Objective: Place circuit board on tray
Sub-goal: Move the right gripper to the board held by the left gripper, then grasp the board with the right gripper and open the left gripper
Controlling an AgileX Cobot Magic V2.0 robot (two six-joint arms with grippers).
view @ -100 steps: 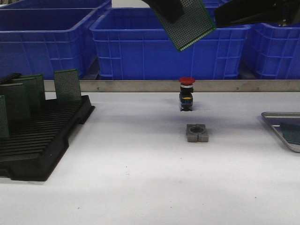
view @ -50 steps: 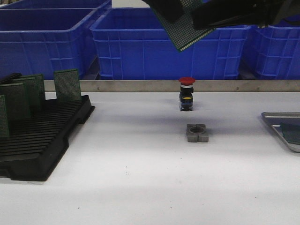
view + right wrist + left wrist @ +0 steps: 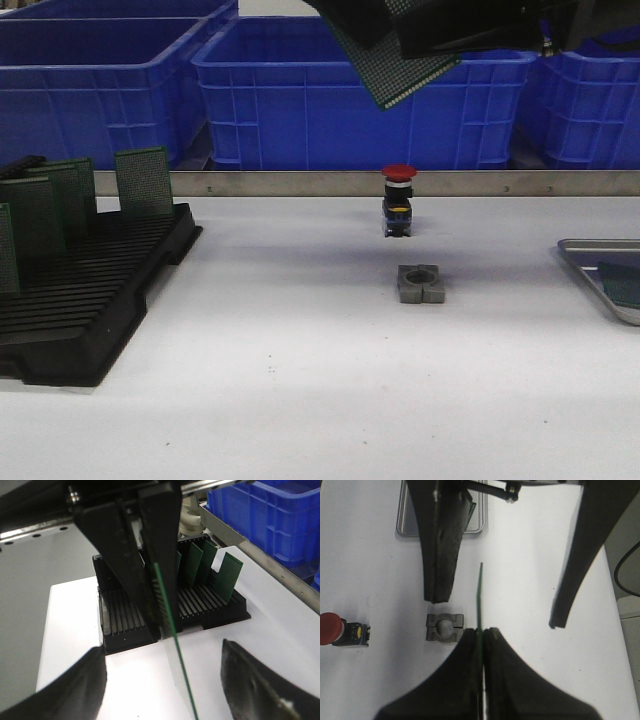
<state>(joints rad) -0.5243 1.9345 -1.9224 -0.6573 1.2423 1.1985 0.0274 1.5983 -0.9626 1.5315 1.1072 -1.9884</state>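
Green circuit board (image 3: 400, 72) tilted, high above table, silver tray (image 3: 585, 258) far right

the tray (image 3: 598, 262) runs off the front view's right edge; both arms are cropped at the top.

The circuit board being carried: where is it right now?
In the front view, the circuit board hangs top centre before the blue bins, above the red button, clamped in the left gripper.

Green dotted circuit board (image 3: 400, 70), silver-grey tray (image 3: 590, 262), blue bins (image 3: 290, 95), black rack (image 3: 90, 300)
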